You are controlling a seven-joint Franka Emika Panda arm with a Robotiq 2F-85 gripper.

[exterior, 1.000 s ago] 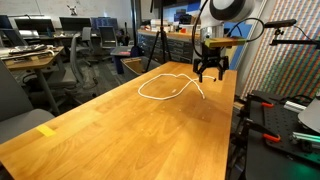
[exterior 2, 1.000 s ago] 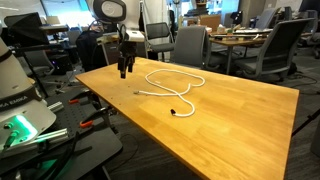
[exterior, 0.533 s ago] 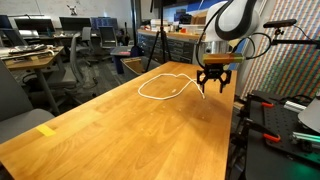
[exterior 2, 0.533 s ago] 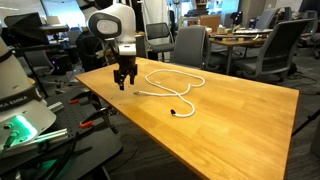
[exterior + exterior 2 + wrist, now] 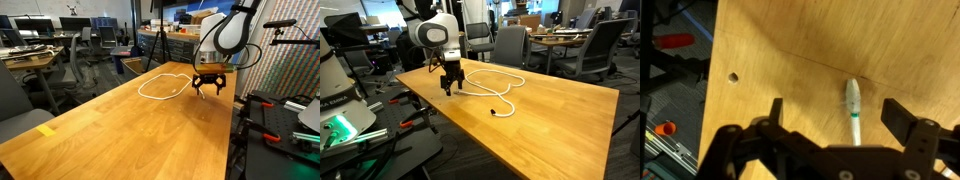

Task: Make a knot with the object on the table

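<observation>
In an exterior view, the cord [image 5: 141, 92] lay in a loose loop on the desk [image 5: 100, 130], toward its far end. My pincer [image 5: 209, 88] hung low over the desk, by the long edge next to the loop. In another exterior view, the pincer [image 5: 448, 90] stood near the desk [image 5: 550, 120] corner, over one cord [image 5: 480, 93] end. In the wrist view, the pincer [image 5: 838, 115] gaped wide and gripped nothing. The cord's tip [image 5: 853, 105] lay flat on the desk [image 5: 790, 50] between the fingers [image 5: 775, 110], touching neither.

The hand [image 5: 833, 108] hangs open above the tabletop [image 5: 790, 45]; the cord [image 5: 852, 100] ends between its fingers, off-centre.
</observation>
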